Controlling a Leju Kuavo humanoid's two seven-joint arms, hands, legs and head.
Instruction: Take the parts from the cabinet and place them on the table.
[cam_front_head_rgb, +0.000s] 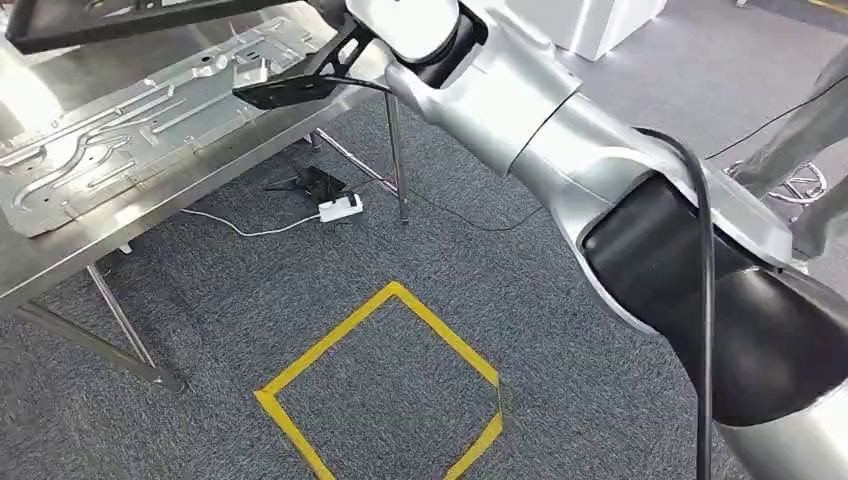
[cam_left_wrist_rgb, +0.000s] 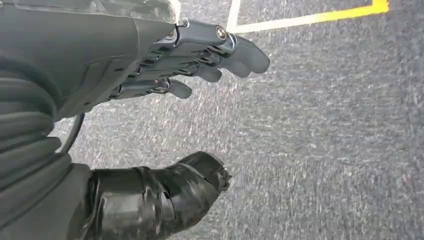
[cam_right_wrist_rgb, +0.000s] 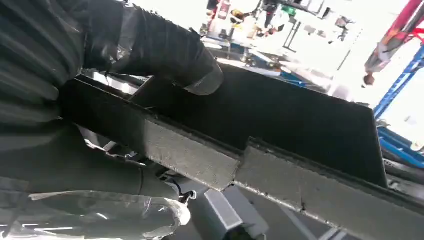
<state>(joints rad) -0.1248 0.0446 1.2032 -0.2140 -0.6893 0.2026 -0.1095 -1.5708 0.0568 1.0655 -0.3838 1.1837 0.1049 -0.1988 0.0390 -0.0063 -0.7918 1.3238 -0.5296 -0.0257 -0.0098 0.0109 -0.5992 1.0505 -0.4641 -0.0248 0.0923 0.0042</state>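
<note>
My right arm reaches across the head view toward the steel table. A black flat part with an angled bracket hangs at the arm's end, just over the table's near edge. In the right wrist view my right hand grips the large dark frame seen at the top left of the head view, its thumb pressed on the upper face. A stamped silver sheet-metal panel lies on the table. My left hand hangs over grey carpet with fingers close together and nothing in it.
A dark frame edge crosses the top left above the table. Under the table lie a white power strip with its cable and a black object. Yellow tape marks a square on the carpet. A white unit stands behind.
</note>
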